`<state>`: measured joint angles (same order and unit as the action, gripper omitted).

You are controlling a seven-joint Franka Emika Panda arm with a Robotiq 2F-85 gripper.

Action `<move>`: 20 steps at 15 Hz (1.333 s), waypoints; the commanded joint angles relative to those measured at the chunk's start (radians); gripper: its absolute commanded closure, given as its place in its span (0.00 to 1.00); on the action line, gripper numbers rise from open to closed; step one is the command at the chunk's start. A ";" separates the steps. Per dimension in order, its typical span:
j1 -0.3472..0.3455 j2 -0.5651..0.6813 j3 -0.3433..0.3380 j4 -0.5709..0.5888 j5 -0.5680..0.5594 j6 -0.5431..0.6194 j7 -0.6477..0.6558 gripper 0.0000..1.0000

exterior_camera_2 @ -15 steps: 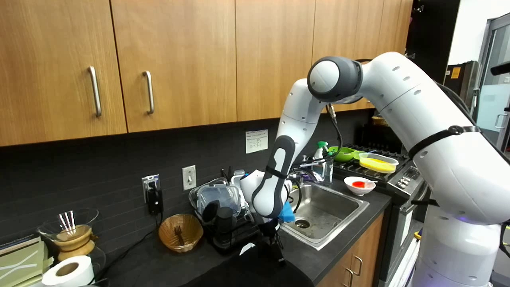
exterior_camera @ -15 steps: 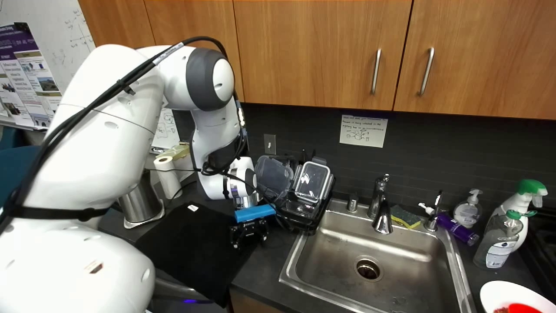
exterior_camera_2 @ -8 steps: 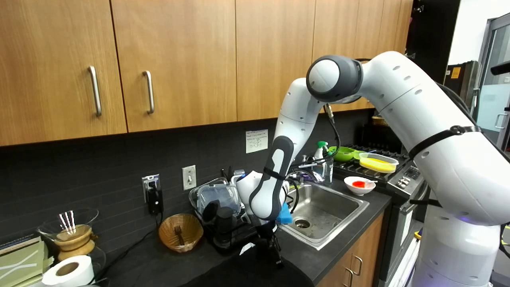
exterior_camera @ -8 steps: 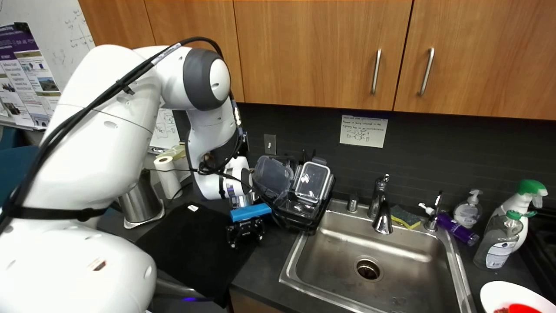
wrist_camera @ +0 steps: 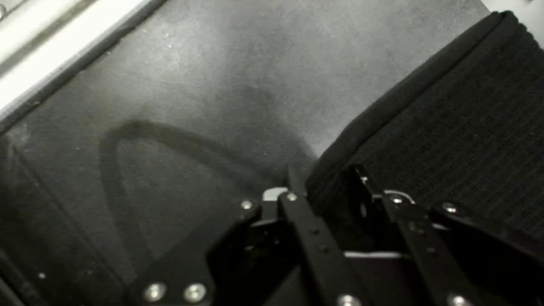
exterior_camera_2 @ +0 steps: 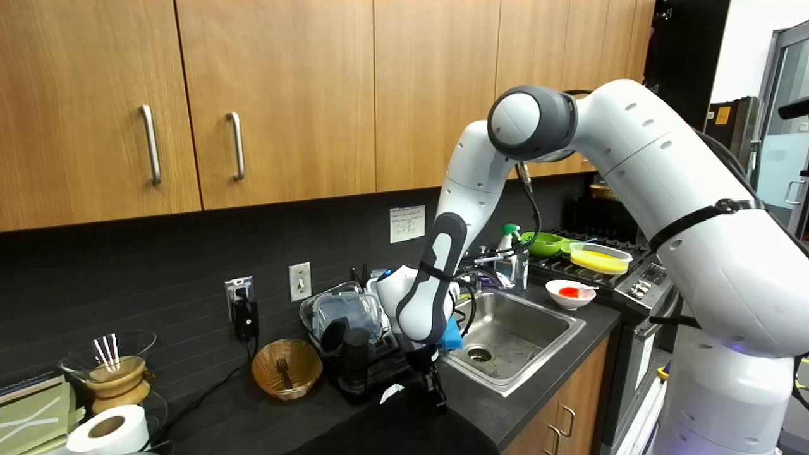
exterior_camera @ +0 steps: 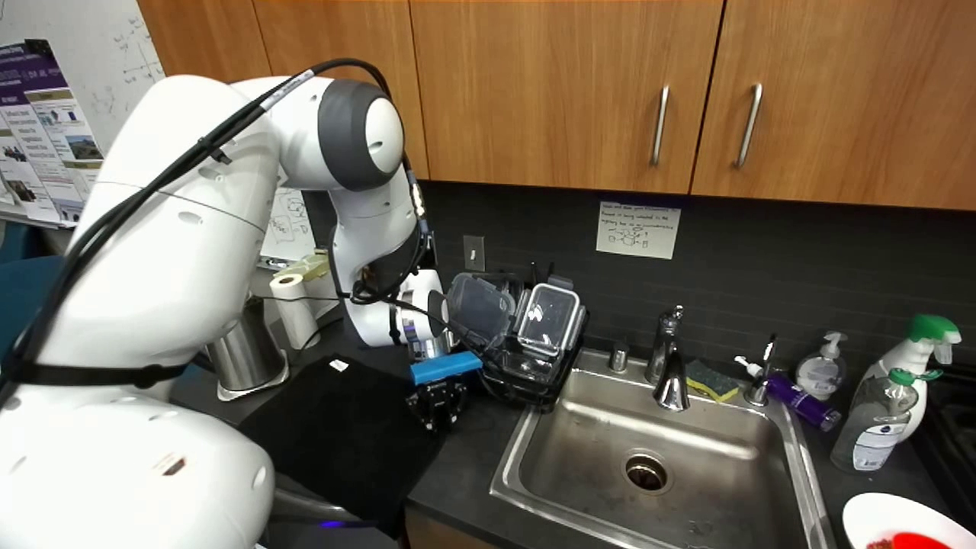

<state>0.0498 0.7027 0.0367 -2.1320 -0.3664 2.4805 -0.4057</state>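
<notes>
jaws stand apart at the edge of black cloth (wrist_camera: 454, 136).

Site is a kitchen: steel sink (exterior_camera: 709, 488), faucet (exterior_camera: 672, 385), sponge (exterior_camera: 711, 381), stove (exterior_camera_2: 641, 287) and wooden cabinets (exterior_camera: 564, 91) above a dark counter (exterior_camera: 467, 465). A scribbled-on whiteboard (exterior_camera: 126, 61) and a printed poster (exterior_camera: 46, 130) point to a lab or office rather than a home.

Black on my fingers (wrist_camera: 313, 242), silver-dotted | black too, finely ribbed, this cloth (wrist_camera: 459, 140) | dark grey, the counter (wrist_camera: 204, 97) | and bright blue, my wrist block (exterior_camera: 446, 367)!
</notes>
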 commanded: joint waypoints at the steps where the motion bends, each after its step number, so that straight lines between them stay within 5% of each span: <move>1: 0.001 -0.002 -0.005 -0.019 -0.022 0.027 0.013 0.97; 20: -0.020 -0.164 0.005 -0.165 0.053 0.030 0.114 0.99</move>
<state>0.0402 0.6052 0.0369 -2.2425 -0.3300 2.4945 -0.3047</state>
